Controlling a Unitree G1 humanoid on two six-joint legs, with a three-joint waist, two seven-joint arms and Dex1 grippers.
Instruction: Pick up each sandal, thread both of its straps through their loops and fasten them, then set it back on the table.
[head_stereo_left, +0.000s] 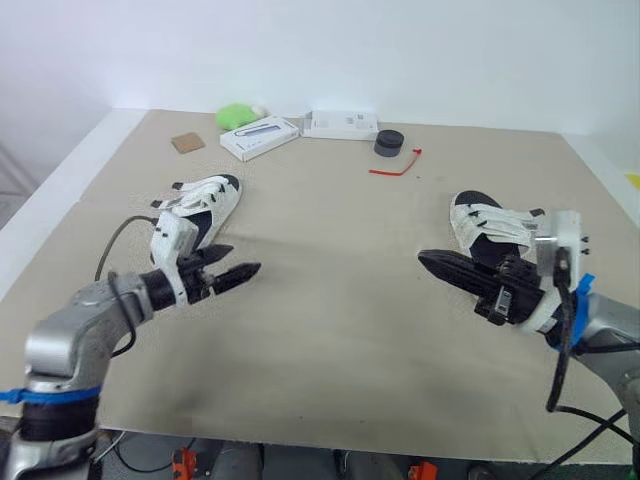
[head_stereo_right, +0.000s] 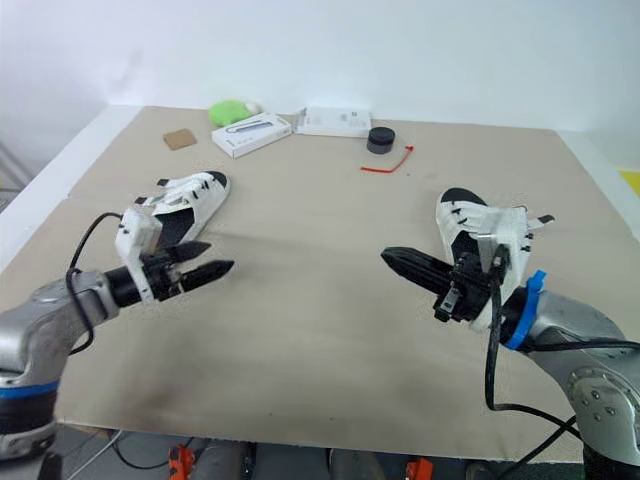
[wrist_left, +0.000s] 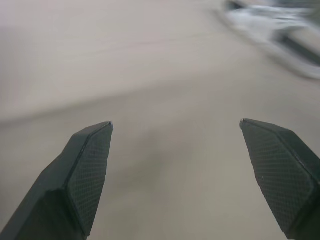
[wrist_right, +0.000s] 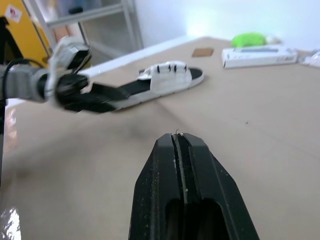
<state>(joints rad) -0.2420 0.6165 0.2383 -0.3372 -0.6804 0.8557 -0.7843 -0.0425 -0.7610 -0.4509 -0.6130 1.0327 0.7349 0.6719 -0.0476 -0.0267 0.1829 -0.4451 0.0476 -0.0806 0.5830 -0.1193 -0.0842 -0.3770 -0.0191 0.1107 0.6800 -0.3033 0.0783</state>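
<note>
Two white sandals with black soles lie on the tan table (head_stereo_left: 330, 330). The left sandal (head_stereo_left: 207, 203) rests at the left, the right sandal (head_stereo_left: 484, 226) at the right, both with straps loose. My left gripper (head_stereo_left: 238, 262) hovers just in front of the left sandal, open and holding nothing; the left wrist view shows its fingers (wrist_left: 90, 165) wide apart over bare table. My right gripper (head_stereo_left: 428, 260) floats beside the right sandal, pointing toward the table's middle, shut and empty (wrist_right: 177, 136). In the right wrist view the left sandal (wrist_right: 167, 80) lies beyond the left gripper (wrist_right: 90, 97).
Along the far edge sit a brown square (head_stereo_left: 187, 142), a green object (head_stereo_left: 237, 115), a white box (head_stereo_left: 260, 136), a white packet (head_stereo_left: 340, 123) and a black round object (head_stereo_left: 389, 142). A red tie (head_stereo_left: 397, 168) lies in front of the black one.
</note>
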